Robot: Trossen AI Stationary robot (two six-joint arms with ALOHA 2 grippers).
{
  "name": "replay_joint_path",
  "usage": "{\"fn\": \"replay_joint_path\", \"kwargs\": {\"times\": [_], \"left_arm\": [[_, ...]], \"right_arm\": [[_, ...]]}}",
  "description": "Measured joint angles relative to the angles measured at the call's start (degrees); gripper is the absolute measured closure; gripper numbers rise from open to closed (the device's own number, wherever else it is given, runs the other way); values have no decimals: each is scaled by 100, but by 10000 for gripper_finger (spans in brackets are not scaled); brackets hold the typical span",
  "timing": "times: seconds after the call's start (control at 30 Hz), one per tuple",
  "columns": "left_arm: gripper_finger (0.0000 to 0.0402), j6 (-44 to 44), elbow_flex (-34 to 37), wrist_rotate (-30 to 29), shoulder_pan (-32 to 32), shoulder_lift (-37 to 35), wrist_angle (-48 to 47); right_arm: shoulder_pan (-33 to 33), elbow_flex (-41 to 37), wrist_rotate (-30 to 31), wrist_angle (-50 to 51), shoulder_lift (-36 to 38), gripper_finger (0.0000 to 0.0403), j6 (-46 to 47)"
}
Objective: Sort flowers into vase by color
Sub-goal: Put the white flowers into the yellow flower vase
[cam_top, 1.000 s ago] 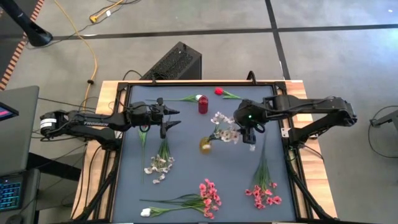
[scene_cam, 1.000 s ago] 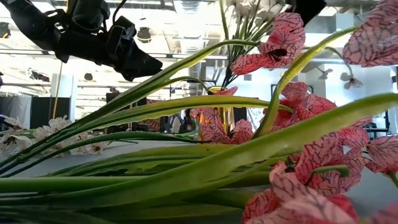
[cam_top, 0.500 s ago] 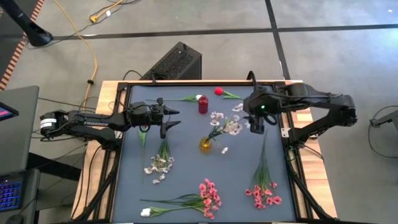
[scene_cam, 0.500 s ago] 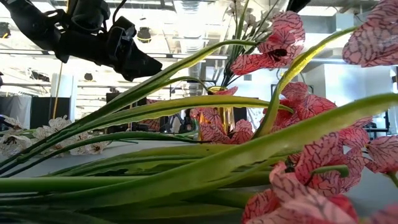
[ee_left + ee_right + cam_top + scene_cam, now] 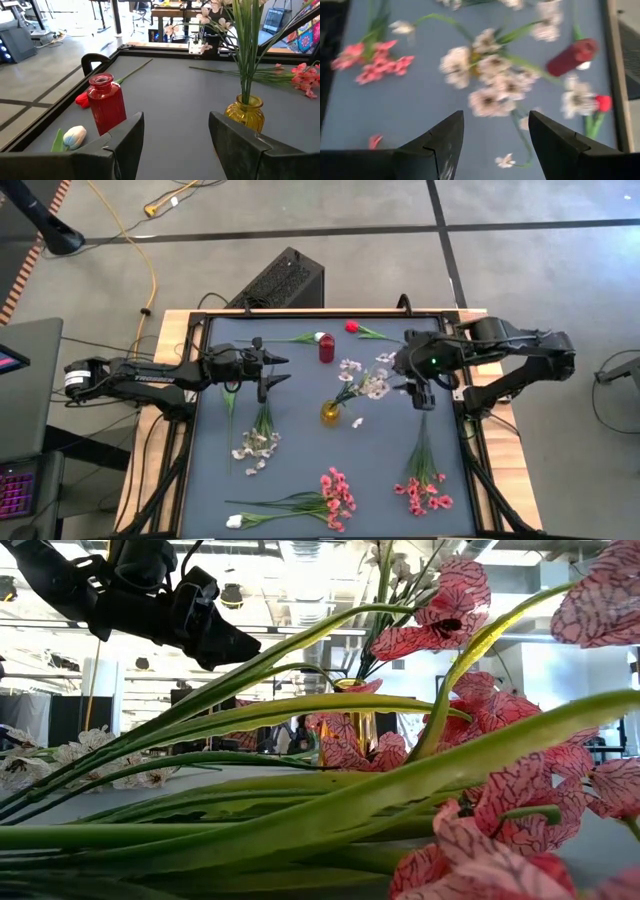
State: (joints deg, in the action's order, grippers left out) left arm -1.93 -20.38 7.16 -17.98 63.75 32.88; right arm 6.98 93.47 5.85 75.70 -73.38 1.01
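A yellow vase [image 5: 329, 412] stands mid-table with a pale pink-white spray [image 5: 362, 381] stuck in it by its stems, leaning toward the far right. A red vase [image 5: 326, 348] stands beyond it, with a white bud [image 5: 319, 337] and a red rosebud [image 5: 352, 327] lying close by. Another pale spray [image 5: 257, 437] and two bright pink sprays [image 5: 337, 495] [image 5: 424, 489] lie flat on the near half. My right gripper [image 5: 420, 397] hovers open, right of the vase spray. My left gripper [image 5: 280, 371] waits open, left of both vases.
A pale blossom [image 5: 358, 421] on a stem in the yellow vase hangs over the mat beside it. A white bud spray [image 5: 236, 521] lies near the near edge. A raised frame [image 5: 463, 420] rims the grey mat. In the low view, pink flowers and green leaves [image 5: 420, 790] fill the foreground.
My right gripper has drawn away from the yellow vase toward the table's right edge, going far first and then back nearer. The pale spray in the vase now leans more toward the far right, and one blossom on its stem hangs over the mat beside the vase.
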Motion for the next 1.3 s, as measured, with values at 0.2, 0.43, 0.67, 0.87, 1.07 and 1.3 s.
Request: {"fn": "replay_joint_path", "kwargs": {"times": [0.2,0.43,0.67,0.87,1.07,1.3], "left_arm": [[190,-42,0,0,0,0,-1],[189,-63,0,-1,-1,0,3],[189,-63,0,-21,0,0,68],[189,-63,0,-157,0,-2,111],[189,-62,0,-201,-1,-1,111],[189,446,-33,-361,0,-2,-146]], "right_arm": [[638,-221,-162,370,7,152,333],[1531,-1139,-164,352,0,152,799],[2188,-1969,-167,212,-4,154,812],[2489,-2268,-320,182,0,163,808],[2682,-2625,-321,-71,0,168,379],[2664,-2919,-288,-647,-2,168,331]]}}
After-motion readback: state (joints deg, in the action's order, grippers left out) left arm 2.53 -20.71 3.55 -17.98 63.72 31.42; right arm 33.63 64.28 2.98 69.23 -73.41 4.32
